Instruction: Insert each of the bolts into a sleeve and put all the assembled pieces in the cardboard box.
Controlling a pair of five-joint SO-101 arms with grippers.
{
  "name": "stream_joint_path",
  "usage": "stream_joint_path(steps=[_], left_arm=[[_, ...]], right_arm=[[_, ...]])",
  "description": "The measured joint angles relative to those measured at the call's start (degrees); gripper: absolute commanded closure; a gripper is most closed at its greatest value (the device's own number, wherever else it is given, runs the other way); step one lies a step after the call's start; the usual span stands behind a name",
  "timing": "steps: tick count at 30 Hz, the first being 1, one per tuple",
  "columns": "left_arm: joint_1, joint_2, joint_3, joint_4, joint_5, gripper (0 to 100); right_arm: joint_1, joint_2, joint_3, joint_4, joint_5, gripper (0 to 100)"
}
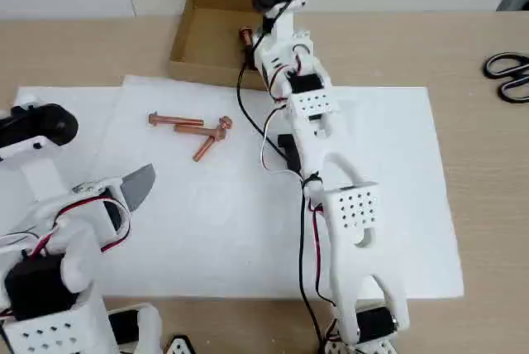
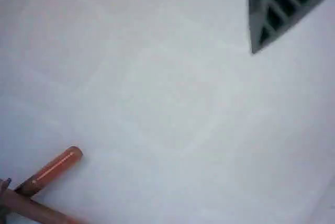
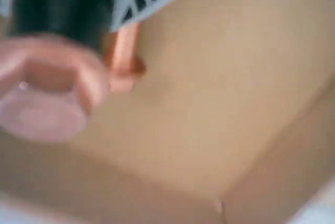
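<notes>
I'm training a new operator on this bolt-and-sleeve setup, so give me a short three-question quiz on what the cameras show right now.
1. True or false: the right gripper hangs over the cardboard box, clamped on a copper bolt.
2. The loose bolts lie on: A) the white sheet; B) bare wood; C) the box floor.
3. Fill in: on the table, at the high view's right edge, lie ____.
Key: 1 true; 2 A; 3 scissors.
</notes>
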State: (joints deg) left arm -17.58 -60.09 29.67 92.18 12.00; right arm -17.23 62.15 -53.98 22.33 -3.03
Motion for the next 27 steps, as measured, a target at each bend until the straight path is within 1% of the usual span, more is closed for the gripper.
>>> stream_joint_path(steps=[3,7,9,22,24,27], left_arm=[[0.0,0.0,0.0,0.0,0.0,66],[0.0,0.0,0.0,0.0,0.0,66],[0.0,0.0,0.0,0.0,0.0,66],[0.0,0.0,0.0,0.0,0.0,66],[0.0,0.0,0.0,0.0,0.0,66],[0.0,0.0,0.0,0.0,0.0,66]], right_arm=[[0.09,5.19,-4.92,0.0,0.0,98.1],[0.09,10.02,-10.64,0.0,0.0,88.7],[0.0,11.69,-12.92,0.0,0.0,85.9],[0.09,13.1,-19.08,0.0,0.0,85.9],[0.18,13.1,-21.8,2.11,0.0,85.9],[0.09,13.19,-27.96,8.35,0.0,85.9]])
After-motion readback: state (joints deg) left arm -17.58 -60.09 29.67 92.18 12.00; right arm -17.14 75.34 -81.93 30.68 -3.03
